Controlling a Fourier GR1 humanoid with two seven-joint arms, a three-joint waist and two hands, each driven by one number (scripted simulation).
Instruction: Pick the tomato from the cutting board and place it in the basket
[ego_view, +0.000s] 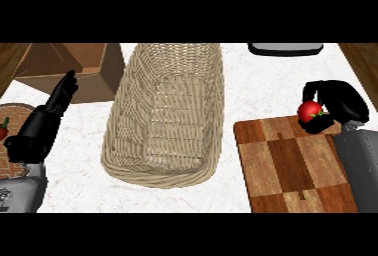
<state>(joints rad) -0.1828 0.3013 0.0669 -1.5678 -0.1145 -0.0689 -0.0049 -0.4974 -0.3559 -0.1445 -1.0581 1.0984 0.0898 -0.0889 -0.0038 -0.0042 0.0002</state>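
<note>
White marbled counter top (81, 150) between brown wooden edges (363, 60), evenly lit, without strong shadows.

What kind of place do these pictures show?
Probably a kitchen counter: a wooden cutting board lies on a white marble-like top, a wicker basket stands beside it, and the right hand holds a tomato.
</note>
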